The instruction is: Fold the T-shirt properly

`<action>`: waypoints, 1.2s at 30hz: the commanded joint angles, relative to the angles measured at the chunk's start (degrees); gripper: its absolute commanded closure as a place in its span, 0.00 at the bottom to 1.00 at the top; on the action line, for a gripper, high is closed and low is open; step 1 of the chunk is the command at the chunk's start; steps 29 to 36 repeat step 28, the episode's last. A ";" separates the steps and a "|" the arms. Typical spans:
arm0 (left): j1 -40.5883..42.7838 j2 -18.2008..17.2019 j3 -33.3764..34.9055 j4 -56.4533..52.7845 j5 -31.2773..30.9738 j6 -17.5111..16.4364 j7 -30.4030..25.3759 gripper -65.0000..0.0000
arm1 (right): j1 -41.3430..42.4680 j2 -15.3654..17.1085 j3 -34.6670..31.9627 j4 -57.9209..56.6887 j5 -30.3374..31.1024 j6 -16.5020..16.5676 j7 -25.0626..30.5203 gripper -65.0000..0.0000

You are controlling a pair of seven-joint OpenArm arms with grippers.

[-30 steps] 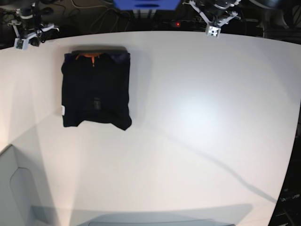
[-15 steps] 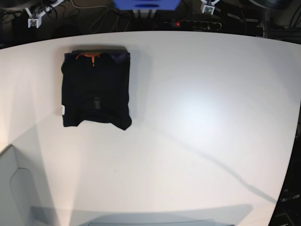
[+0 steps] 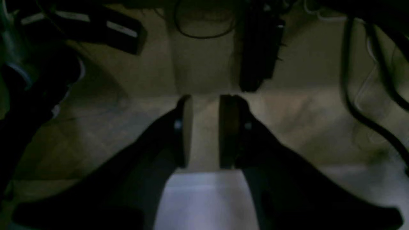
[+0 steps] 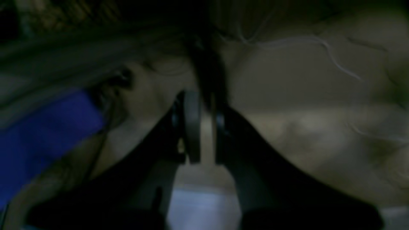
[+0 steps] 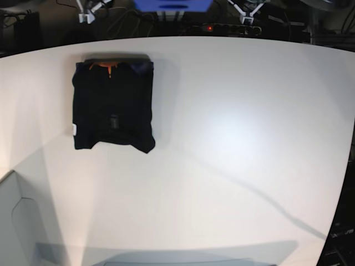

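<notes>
Folded black cloth short-sleeved T-shirt (image 5: 113,106) lies on the white table (image 5: 233,144), both grippers far off at the table's back edge.

Shirt sits as a neat rectangle in the far-left part of the base view, flat on the tabletop; orange label (image 5: 105,66) shows at the collar edge nearest the back, small white tag (image 5: 74,129) at the left side. Nothing touches it. Left gripper (image 3: 203,131): jaws parallel w/ a narrow gap, nothing between them, hanging past the table edge over dim floor & cables. Right gripper (image 4: 204,127): jaws nearly together, only a slit between the pads, nothing held; view is blurred, blue patch at its left. In base view just the arm tips peek in at the top, well apart from the shirt.
</notes>
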 commanded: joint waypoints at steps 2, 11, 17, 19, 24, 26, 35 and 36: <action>-4.55 -1.81 -0.18 -9.39 -0.07 -0.15 -4.40 0.78 | 1.25 2.11 -3.26 -6.47 0.38 0.28 4.27 0.93; -16.42 -2.69 -0.18 -29.35 -0.07 -0.15 -13.02 0.80 | 12.51 8.97 -21.02 -40.05 0.38 -16.56 27.57 0.93; -19.67 -0.40 -0.18 -29.79 -0.07 -0.06 -13.11 1.00 | 18.75 9.41 -31.92 -50.95 0.38 -37.22 38.99 0.93; -20.73 -0.22 0.08 -29.97 -0.07 0.73 -13.02 0.99 | 21.47 9.23 -34.74 -54.38 0.46 -42.67 39.35 0.93; -21.87 1.09 0.17 -29.97 -0.07 6.45 -13.28 1.00 | 24.64 8.00 -38.78 -57.10 0.46 -50.41 39.35 0.93; -22.31 1.18 0.17 -29.97 -0.07 6.71 -13.37 1.00 | 25.43 7.92 -40.19 -57.28 0.46 -51.37 39.35 0.93; -22.58 1.27 -0.01 -29.97 -0.07 7.15 -13.37 1.00 | 26.04 7.92 -41.77 -57.28 0.46 -51.37 39.17 0.93; -22.58 1.27 -0.01 -29.97 -0.07 7.15 -13.37 1.00 | 26.04 7.92 -41.77 -57.28 0.46 -51.37 39.17 0.93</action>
